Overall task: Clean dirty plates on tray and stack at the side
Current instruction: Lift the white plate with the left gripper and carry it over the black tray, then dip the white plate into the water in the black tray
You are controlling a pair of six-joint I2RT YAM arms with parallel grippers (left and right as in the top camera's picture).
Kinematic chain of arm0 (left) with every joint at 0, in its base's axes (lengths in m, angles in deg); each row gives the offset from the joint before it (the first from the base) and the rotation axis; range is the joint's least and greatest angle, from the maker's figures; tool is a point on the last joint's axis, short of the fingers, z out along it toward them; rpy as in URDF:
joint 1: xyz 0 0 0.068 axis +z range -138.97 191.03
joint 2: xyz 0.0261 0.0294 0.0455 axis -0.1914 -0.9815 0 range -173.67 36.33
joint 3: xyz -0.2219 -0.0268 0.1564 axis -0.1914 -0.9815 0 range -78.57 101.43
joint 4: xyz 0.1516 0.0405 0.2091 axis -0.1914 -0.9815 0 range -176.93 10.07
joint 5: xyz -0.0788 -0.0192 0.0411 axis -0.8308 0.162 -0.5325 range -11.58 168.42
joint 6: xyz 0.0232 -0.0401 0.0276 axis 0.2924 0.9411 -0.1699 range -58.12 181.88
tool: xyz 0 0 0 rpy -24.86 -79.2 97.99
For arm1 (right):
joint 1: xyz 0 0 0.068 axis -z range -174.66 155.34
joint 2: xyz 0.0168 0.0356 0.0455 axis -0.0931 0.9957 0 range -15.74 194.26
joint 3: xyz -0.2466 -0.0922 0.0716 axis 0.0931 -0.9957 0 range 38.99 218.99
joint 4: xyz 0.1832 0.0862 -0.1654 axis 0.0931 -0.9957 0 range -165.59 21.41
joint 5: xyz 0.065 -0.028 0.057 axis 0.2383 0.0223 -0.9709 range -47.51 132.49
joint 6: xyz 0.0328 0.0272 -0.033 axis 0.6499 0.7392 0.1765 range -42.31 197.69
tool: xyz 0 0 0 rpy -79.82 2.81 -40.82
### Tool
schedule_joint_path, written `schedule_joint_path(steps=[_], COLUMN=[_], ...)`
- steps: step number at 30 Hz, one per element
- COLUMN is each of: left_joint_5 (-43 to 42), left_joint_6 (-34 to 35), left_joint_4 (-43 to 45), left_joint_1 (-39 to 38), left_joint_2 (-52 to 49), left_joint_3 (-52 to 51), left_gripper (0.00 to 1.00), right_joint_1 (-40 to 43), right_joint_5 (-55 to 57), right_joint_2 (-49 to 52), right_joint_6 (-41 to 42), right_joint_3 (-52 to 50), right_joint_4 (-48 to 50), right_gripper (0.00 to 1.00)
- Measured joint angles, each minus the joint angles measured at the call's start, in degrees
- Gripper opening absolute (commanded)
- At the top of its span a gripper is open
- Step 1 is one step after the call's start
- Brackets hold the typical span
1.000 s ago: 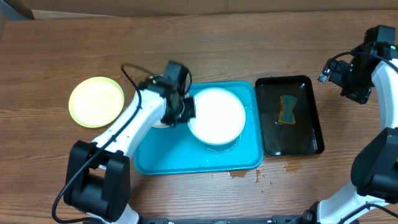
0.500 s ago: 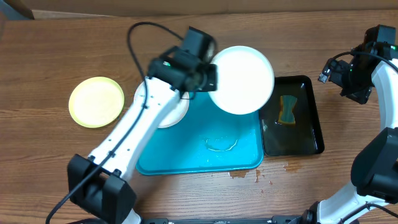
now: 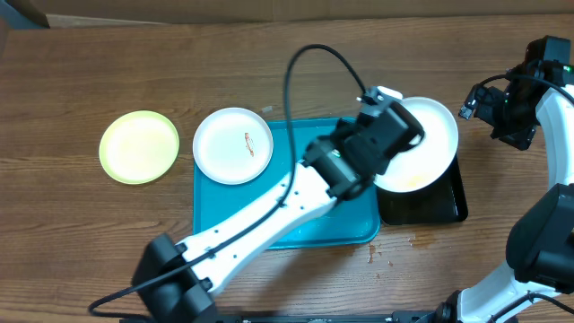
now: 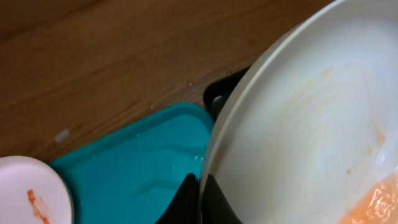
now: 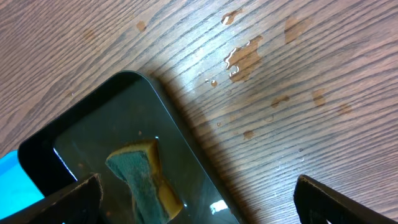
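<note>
Holding a smeared white plate (image 3: 432,144) above the black tray (image 3: 446,209).
My left gripper (image 4: 200,196) pinches its rim; my right gripper (image 5: 205,200) is spread wide.

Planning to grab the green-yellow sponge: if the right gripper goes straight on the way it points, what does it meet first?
Likely the rim of the glossy black rectangular tray, or the wet wooden table beside it; depth unclear.

black tray (image 3: 429,208): plate (image 3: 435,144) hangs over | sponge (image 5: 140,177): likely blocked from above | table (image 5: 280,124) beside: open
</note>
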Motion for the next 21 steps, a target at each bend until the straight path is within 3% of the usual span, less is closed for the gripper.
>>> schedule_joint_path(steps=[8, 12, 16, 21], left_joint_5=[19.1, 31.4, 38.3, 41.9], left_joint_6=[-12.0, -21.7, -30.9, -37.3], left_joint_4=[7.0, 15.0, 18.4, 18.6], left_joint_1=[-8.6, -14.4, -18.8, -20.1], left_joint_2=[-7.1, -7.4, -7.4, -7.4], left_joint_3=[0.2, 0.2, 0.2, 0.2], left_gripper=[0.04, 0.04, 0.04, 0.04], right_joint_1=[0.0, 0.0, 0.0, 0.3], right_joint_5=[0.0, 0.0, 0.0, 0.0], right_joint_2=[0.0, 0.0, 0.0, 0.0], right_joint_6=[0.0, 0.0, 0.0, 0.1], right_joint_3=[0.0, 0.0, 0.0, 0.0], right_joint_4=[0.1, 0.1, 0.0, 0.0], right_gripper=[1.00, 1.00, 1.00, 1.00])
